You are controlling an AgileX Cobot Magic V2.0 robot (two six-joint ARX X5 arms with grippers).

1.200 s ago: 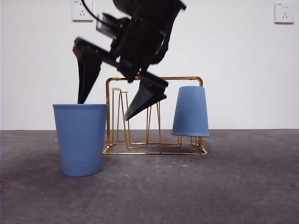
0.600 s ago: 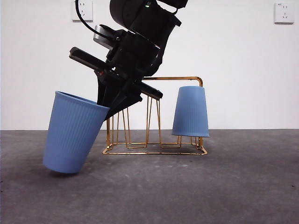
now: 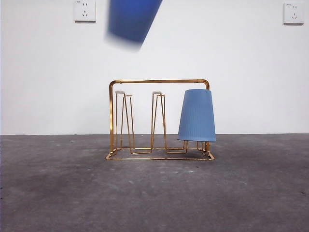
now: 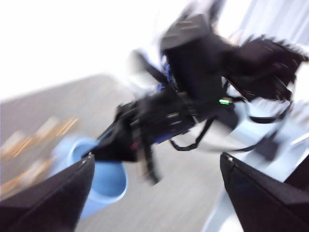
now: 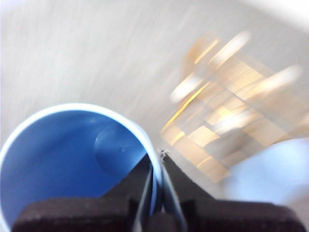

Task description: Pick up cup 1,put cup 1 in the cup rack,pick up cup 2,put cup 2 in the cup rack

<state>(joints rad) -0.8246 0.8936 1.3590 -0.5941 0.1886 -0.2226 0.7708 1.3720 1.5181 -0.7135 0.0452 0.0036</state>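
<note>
One blue cup (image 3: 197,116) sits inverted on the cup rack (image 3: 159,82); right gripper (image 5: 157,159) clamps the second cup (image 5: 72,159) aloft, unplaced; left gripper (image 4: 154,169) spread, moving.

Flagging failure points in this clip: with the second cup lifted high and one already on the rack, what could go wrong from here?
1. The right end effector pinches only the rim wall of the lifted blue cup; the blurred, fast swing might loosen it.
2. The cup is held mouth up, so it must be inverted before going on a free peg.
3. Lowering it could bump the cup rack or the inverted blue cup already on it.
</note>
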